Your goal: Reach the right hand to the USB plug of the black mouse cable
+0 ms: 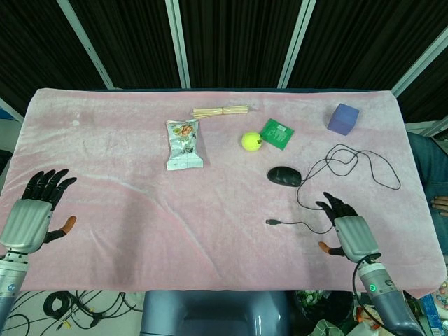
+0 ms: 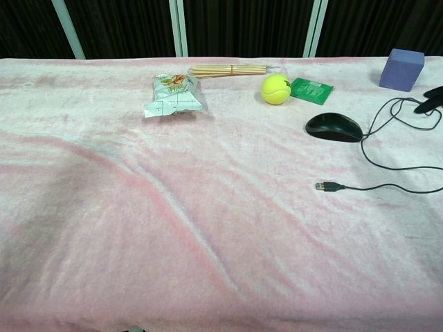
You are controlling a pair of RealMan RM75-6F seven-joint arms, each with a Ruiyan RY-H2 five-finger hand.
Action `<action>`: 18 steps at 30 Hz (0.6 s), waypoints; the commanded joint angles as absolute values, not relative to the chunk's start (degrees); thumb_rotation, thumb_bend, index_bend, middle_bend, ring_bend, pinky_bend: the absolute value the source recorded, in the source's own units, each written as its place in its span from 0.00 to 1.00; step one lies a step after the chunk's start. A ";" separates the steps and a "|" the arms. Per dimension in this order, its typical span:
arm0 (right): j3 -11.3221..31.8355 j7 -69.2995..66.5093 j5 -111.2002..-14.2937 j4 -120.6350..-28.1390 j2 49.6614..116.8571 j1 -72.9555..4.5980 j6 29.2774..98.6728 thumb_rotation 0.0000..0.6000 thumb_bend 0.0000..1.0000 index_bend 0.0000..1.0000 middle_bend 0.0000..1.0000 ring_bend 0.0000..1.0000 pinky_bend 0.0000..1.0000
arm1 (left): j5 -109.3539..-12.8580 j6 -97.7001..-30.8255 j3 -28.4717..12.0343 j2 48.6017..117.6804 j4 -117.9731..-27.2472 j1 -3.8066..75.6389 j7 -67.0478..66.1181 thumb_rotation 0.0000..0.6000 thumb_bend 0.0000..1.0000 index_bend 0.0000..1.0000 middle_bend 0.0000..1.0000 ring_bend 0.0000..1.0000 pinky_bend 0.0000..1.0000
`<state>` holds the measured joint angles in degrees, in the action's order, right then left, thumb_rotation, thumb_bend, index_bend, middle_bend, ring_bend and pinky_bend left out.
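The right hand (image 1: 348,231) sits low at the near right edge of the table, fingers spread apart and pointing away from the robot, holding nothing. The small metal-tipped USB plug (image 1: 270,222) of the thin black mouse cable (image 1: 308,225) lies on the cloth well to the left of that hand, toward the table's middle, at about the same depth. The plug's long axis runs left to right, its metal tip facing left, away from the hand, and the cable trails back rightward and passes just beside the fingertips. So the coming move looks to me like a sideways reach to the left, following the cable, with little need to go forward. The left hand (image 1: 38,203) is far off at the near left edge, also open and empty, so the right hand is clearly the nearer one.

Further back the cable loops loosely before it joins the glossy black computer mouse (image 1: 285,176).

Beyond that lie a yellow tennis ball (image 1: 251,141), a flat green packet (image 1: 277,133), a white snack bag (image 1: 184,145), a bundle of thin wooden sticks (image 1: 220,110) and a purple foam cube (image 1: 343,118).

Everything rests on a soft, wrinkled pink cloth (image 1: 140,231); behind the table hang dark panels with pale frames.
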<state>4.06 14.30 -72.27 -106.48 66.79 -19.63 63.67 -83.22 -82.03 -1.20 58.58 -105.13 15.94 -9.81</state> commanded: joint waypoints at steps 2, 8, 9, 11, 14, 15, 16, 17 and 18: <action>5.65 19.20 -66.38 -104.28 72.74 -23.10 60.72 1.00 0.16 0.25 0.00 0.08 0.15 | -84.29 -82.50 -0.50 61.19 -98.07 14.57 -7.85 1.00 0.31 0.13 0.05 0.00 0.00; 6.86 20.43 -61.99 -100.92 76.71 -25.74 58.36 1.00 0.19 0.36 0.00 0.08 0.15 | -83.50 -81.32 -0.27 62.81 -95.04 13.86 -6.46 1.00 0.31 0.13 0.05 0.00 0.00; 6.91 20.71 -61.60 -100.41 77.31 -26.00 58.35 1.00 0.19 0.37 0.00 0.08 0.15 | -83.38 -81.14 -0.39 62.89 -94.91 13.88 -6.53 1.00 0.31 0.13 0.05 0.00 0.00; 6.99 21.27 -60.91 -99.49 78.41 -26.46 58.31 1.00 0.21 0.38 0.00 0.08 0.15 | -83.58 -81.21 -0.61 63.04 -94.70 13.91 -6.83 1.00 0.31 0.13 0.05 0.00 0.00; 7.40 22.27 -58.79 -97.35 80.73 -27.43 58.05 1.00 0.24 0.41 0.00 0.08 0.15 | -84.24 -81.78 -0.93 63.42 -94.39 13.77 -6.75 1.00 0.31 0.13 0.05 0.00 0.00; 7.59 22.48 -58.12 -96.61 81.51 -27.73 58.02 1.00 0.24 0.42 0.00 0.08 0.15 | -84.34 -81.79 -0.96 63.49 -94.28 13.71 -6.65 1.00 0.31 0.13 0.05 0.00 0.00; 7.77 22.57 -57.55 -95.99 82.20 -27.98 57.99 1.00 0.24 0.43 0.00 0.08 0.15 | -84.36 -81.71 -0.96 63.52 -94.19 13.66 -6.60 1.00 0.31 0.13 0.05 0.00 0.00; 7.93 22.55 -57.06 -95.43 82.82 -28.19 57.99 1.00 0.24 0.44 0.00 0.08 0.15 | -84.38 -81.62 -0.97 63.54 -94.11 13.63 -6.59 1.00 0.31 0.13 0.05 0.00 0.00; 8.15 22.41 -56.58 -94.83 83.50 -28.37 58.02 1.00 0.24 0.44 0.00 0.08 0.15 | -84.39 -81.53 -0.99 63.56 -94.06 13.59 -6.60 1.00 0.31 0.13 0.05 0.00 0.00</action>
